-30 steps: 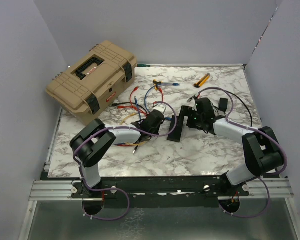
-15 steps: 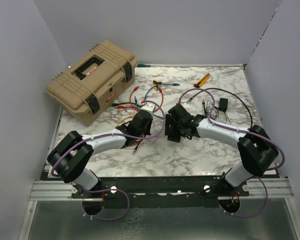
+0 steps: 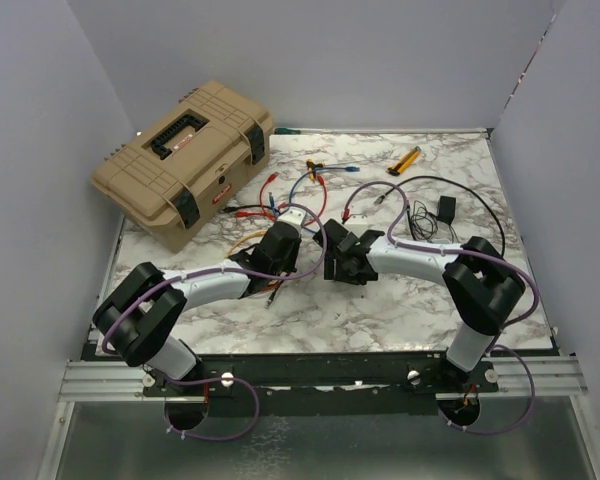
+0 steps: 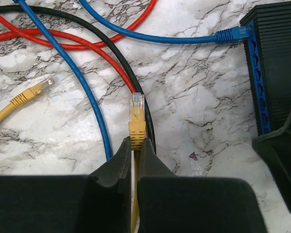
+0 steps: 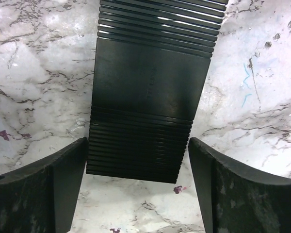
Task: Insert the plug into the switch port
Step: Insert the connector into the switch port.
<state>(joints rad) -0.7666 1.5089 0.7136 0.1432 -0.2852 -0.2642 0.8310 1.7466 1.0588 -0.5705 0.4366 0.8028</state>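
The left gripper (image 4: 135, 143) is pinched shut on a yellow cable just behind the yellow plug (image 4: 137, 115); the plug sticks out in front of the fingertips, its clear tip pointing away from the gripper, and it lies over the marble table (image 4: 199, 107); a black cable (image 4: 111, 53) runs just beside it, with a red cable (image 4: 82, 43) and a blue cable (image 4: 82, 82) near on the left; a second yellow plug (image 4: 33, 92) lies loose, well apart to the left.

The switch (image 4: 279, 58) is a black ribbed box at the right edge of the left wrist view; its port edge (image 4: 258, 82) is blue and faces toward the plug, but the two are apart, with bare marble between them; another blue cable's plug (image 4: 231, 35) already sits in the far end of this edge.

The right gripper (image 5: 138, 145) is spread wide, one finger (image 5: 63, 179) on each side of the near end of the switch (image 5: 148, 82); the fingers are close against its sides, and I cannot tell if they press it.

From above, both grippers meet near the middle of the table, the left one (image 3: 280, 245) beside the right one (image 3: 345, 262); the tan toolbox (image 3: 185, 150) stands at the far left.
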